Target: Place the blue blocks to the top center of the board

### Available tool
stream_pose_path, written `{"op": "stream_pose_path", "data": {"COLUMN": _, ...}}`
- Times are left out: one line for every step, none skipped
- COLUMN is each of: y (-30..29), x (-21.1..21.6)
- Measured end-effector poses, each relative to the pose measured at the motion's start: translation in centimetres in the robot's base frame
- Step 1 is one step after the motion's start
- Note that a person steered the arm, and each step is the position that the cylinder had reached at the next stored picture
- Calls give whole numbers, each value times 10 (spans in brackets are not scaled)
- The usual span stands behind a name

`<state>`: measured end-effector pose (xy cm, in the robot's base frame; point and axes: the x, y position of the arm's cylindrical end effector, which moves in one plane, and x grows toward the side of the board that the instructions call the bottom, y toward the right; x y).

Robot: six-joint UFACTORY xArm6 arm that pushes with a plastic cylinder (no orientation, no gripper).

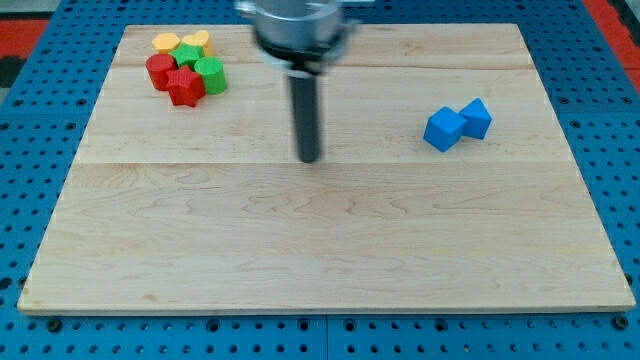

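Two blue blocks lie touching at the view's right: a blue cube (444, 129) and a second blue block (476, 118) just to its upper right. My tip (310, 158) is near the board's middle, well to the left of the blue cube and apart from every block. The dark rod rises from the tip to the arm's mount at the view's top.
A tight cluster sits at the top left of the wooden board (320, 250): a yellow hexagon block (165, 43), a yellow block (196, 42), a green star block (187, 56), a green cylinder (211, 75), a red cylinder (159, 70) and a red star block (185, 87).
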<state>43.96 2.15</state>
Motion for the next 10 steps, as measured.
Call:
{"op": "stream_pose_path", "data": {"y": 121, "x": 8}}
{"op": "stream_pose_path", "data": {"y": 153, "x": -13}}
{"op": "stream_pose_path", "data": {"y": 153, "x": -31}}
{"op": "stream_pose_path", "data": {"y": 106, "x": -60}}
{"op": "stream_pose_path", "data": {"y": 63, "x": -83}}
{"op": "stream_pose_path", "data": {"y": 46, "x": -69}}
{"op": "stream_pose_path", "data": {"y": 33, "x": -47}}
{"op": "stream_pose_path", "data": {"y": 18, "x": -97}}
{"op": "stream_pose_path", "data": {"y": 8, "x": -144}}
{"op": "stream_pose_path", "data": {"y": 6, "x": -171}}
